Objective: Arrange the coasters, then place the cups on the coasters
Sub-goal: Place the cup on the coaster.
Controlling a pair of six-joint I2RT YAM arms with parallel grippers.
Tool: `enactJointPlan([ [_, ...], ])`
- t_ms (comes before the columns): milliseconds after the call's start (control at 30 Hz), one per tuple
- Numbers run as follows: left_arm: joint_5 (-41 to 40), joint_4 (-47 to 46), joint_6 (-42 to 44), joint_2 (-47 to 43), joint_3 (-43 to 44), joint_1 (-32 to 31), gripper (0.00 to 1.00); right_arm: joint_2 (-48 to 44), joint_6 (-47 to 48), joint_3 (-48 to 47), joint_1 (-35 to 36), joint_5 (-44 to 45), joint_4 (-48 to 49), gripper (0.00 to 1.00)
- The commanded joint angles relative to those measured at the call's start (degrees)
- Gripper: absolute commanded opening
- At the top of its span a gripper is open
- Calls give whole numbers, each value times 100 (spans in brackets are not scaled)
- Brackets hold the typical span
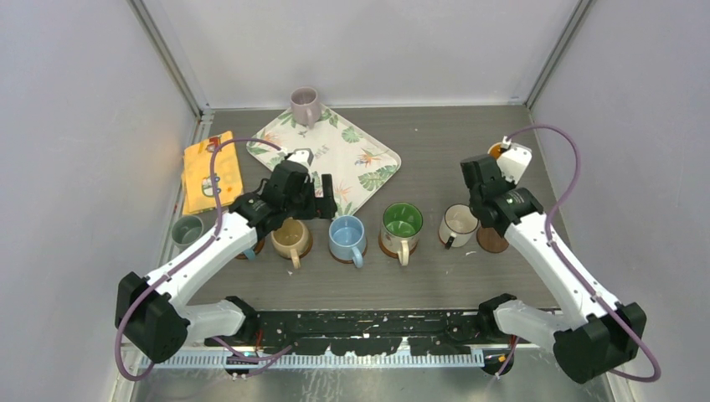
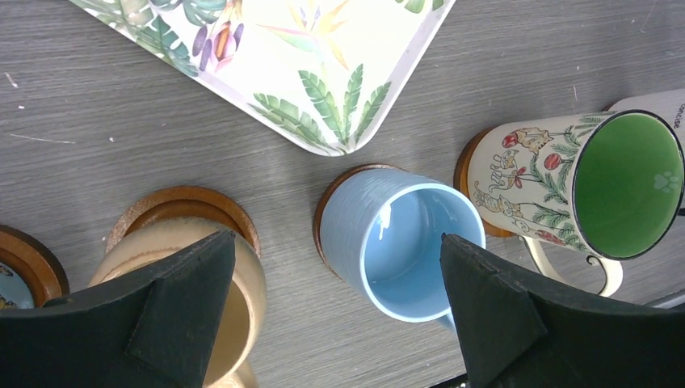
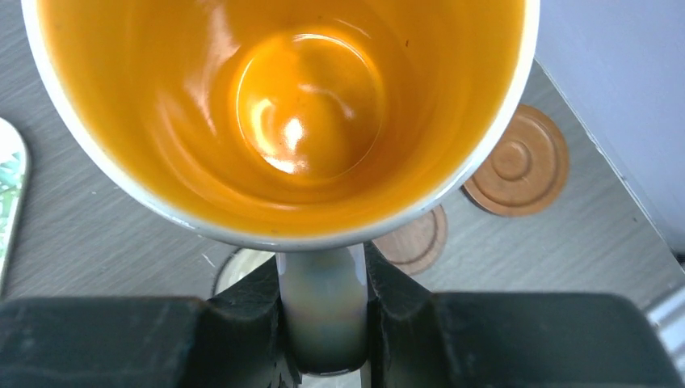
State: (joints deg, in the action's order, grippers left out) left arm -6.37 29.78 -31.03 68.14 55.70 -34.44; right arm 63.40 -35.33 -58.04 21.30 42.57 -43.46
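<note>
1. Grey cup [image 1: 186, 228]: far left beside the wall, well apart from the row. We see no coaster under it. Outstanding.
2. Half-hidden coaster [image 2: 20, 263]: at the left end of the row, under the left arm. Something stands on it, but we cannot tell what.
3. Tan cup [image 1: 290, 239]: seated on a ringed coaster [image 2: 182, 202]. Done.
4. Mauve cup [image 1: 304, 105]: at the far corner of the leaf tray [image 1: 368, 159], on no coaster. Outstanding.
5. Left gripper [image 2: 335, 242]: jaws spread wide and empty, hovering over the tan and blue cups.
6. Light blue cup [image 2: 404, 250]: on a brown coaster [image 2: 329, 190]. Done.
7. Green-inside cup [image 2: 626, 182]: on a third coaster [image 2: 462, 170]. Done.
8. Cream cup [image 1: 458, 224]: standing in the row. A coaster lies beneath it.
9. Bare coaster [image 3: 416, 241] and second bare coaster [image 3: 517, 162]: at the right end of the row, both unoccupied. The second lies nearer the right wall.
10. Right gripper [image 3: 323, 299]: clamped on the handle of the orange-inside cup [image 3: 307, 105], which it holds in the air above the bare coasters. We judge setting this cup down to be the step in hand, with the grey and mauve cups left after it.
</note>
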Motion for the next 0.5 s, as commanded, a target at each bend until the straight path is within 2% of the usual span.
enactJointPlan([
  [0, 167, -274, 21, 19, 205, -7, 100, -745, -696, 82, -63, 678, -452, 1],
  [300, 266, -325, -23, 24, 151, -10, 100, -1611, -1699, 616, -72, 629, -1555, 1],
  [467, 268, -323, -25, -18, 134, -4, 100, -1845, -2071, 945, -66, 342, -1711, 1],
])
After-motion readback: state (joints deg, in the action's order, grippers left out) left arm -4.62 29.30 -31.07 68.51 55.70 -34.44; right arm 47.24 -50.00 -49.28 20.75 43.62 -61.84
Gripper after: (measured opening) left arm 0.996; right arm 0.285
